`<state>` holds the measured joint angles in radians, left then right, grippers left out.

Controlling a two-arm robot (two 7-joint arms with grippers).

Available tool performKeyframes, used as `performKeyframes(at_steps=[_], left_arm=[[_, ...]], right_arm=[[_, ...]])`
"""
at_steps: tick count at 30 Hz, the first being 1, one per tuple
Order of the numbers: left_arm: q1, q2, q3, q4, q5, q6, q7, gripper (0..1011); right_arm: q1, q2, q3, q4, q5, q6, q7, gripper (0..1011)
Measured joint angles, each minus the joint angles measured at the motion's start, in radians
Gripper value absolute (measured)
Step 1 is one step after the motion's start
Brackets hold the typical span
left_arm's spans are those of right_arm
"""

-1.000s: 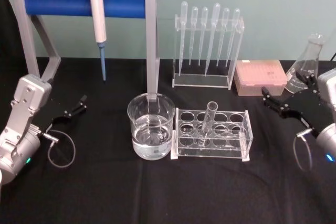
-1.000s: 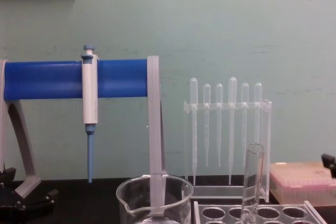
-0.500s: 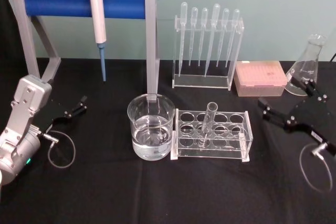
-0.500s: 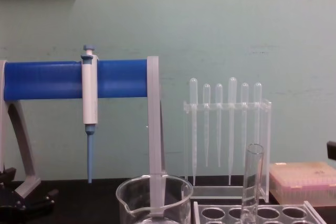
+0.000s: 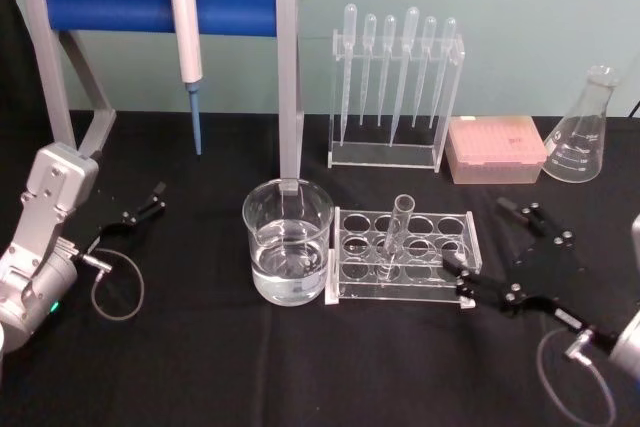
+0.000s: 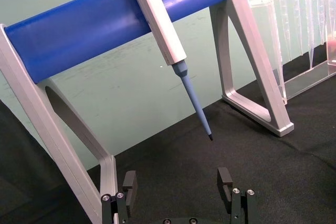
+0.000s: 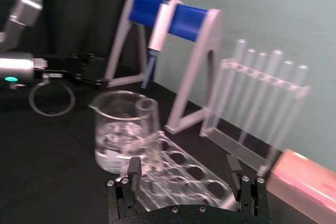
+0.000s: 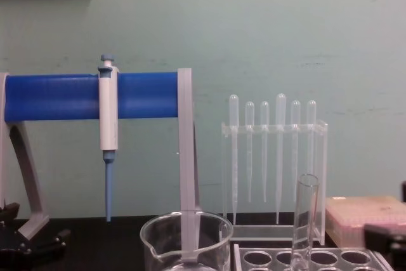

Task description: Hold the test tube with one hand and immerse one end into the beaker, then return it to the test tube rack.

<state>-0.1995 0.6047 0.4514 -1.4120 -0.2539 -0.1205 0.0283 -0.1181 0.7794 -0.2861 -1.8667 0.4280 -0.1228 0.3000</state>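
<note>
Right black end effector (image 5: pixel 473 233) spread wide beside the rack, holding nothing.
Your long clear glass test tube (image 5: pixel 396 235) stands in the clear rack with round holes (image 5: pixel 405 293), leaning slightly, just ahead of the right end effector's fingers and apart from them. Its nearer finger sits at the rack's end; can't tell if they touch. The wide clear glass beaker (image 5: pixel 250 232), part-filled with clear liquid, is just past the rack's far end from that end effector. The left black end effector (image 5: pixel 150 202) is also open, low over the black bench (image 5: pixel 300 367), well apart from the beaker, with the white-and-blue pipette (image 6: pixel 163 24) hanging ahead of it.
</note>
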Motion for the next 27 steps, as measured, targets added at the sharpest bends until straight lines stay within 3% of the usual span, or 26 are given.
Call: performKeyframes(at_steps=[4,11,20,27], left_arm=[[0.0,0.0,0.0,0.0,0.0,0.0,0.0,1000],[0.0,0.0,0.0,0.0,0.0,0.0,0.0,1000],[0.0,0.0,0.0,0.0,0.0,0.0,0.0,1000],[0.0,0.0,0.0,0.0,0.0,0.0,0.0,1000]], right_arm=[[0.026,-0.033,-0.034,0.0,-0.013,0.012,0.027,1004],[0.089,-0.123,-0.08,0.02,-0.031,0.084,0.03,1004],[0.158,-0.207,-0.111,0.064,-0.08,0.167,0.003,1004],[0.178,-0.244,-0.116,0.092,-0.11,0.185,-0.007,1004]])
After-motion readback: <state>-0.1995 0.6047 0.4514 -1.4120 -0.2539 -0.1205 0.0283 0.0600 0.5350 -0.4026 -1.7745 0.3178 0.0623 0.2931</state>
